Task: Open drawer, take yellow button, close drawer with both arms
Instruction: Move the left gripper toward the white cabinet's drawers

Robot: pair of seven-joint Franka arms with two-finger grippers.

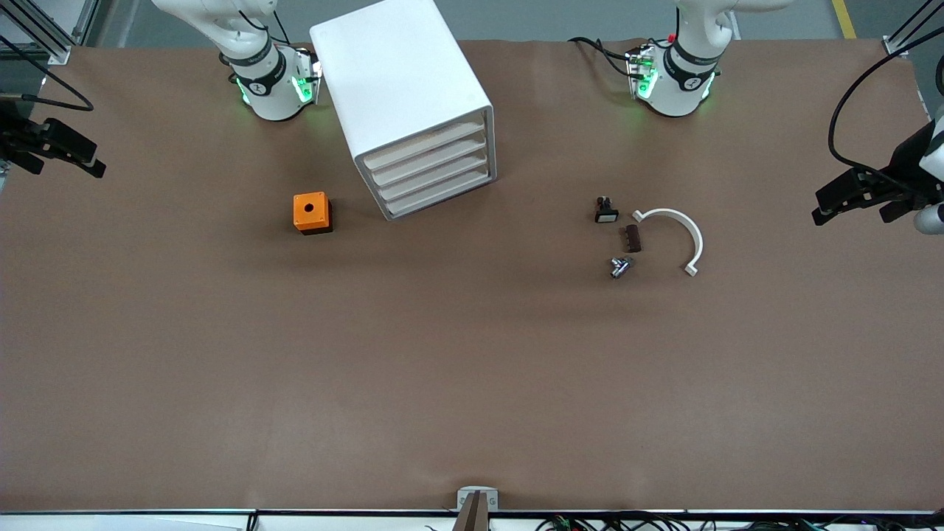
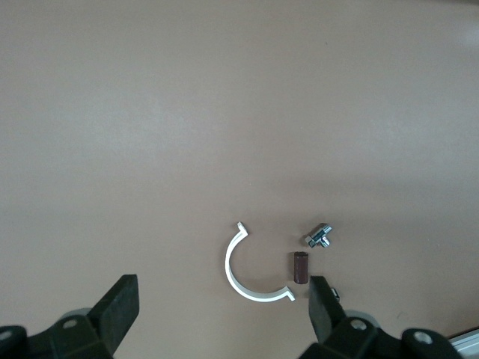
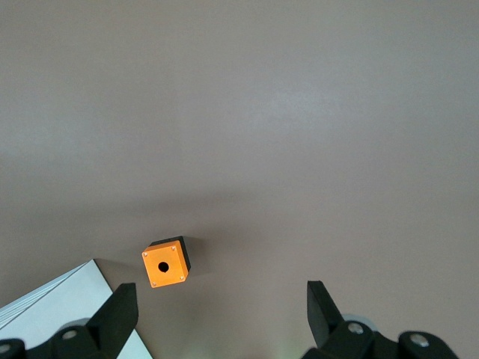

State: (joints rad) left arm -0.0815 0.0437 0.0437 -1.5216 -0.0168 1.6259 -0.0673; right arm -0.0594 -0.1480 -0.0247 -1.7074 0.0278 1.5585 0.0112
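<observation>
The white drawer cabinet [image 1: 398,74] stands between the two arm bases, nearer the right arm's base. Its four drawers [image 1: 431,173] are all shut. It also shows in the right wrist view [image 3: 60,310]. The button is visible in the front view. My right gripper [image 1: 92,162] is open and empty, up in the air over the right arm's end of the table; in its wrist view [image 3: 221,299] its jaws stand wide apart. My left gripper [image 1: 822,206] is open and empty over the left arm's end of the table, and its wrist view [image 2: 222,299] shows the same.
An orange cube with a hole [image 1: 312,212] [image 3: 165,264] sits beside the cabinet toward the right arm's end. Toward the left arm's end lie a small black part with a white face [image 1: 606,212], a brown piece [image 1: 633,238] [image 2: 300,268], a metal piece [image 1: 621,267] [image 2: 319,236] and a white half ring [image 1: 675,236] [image 2: 239,273].
</observation>
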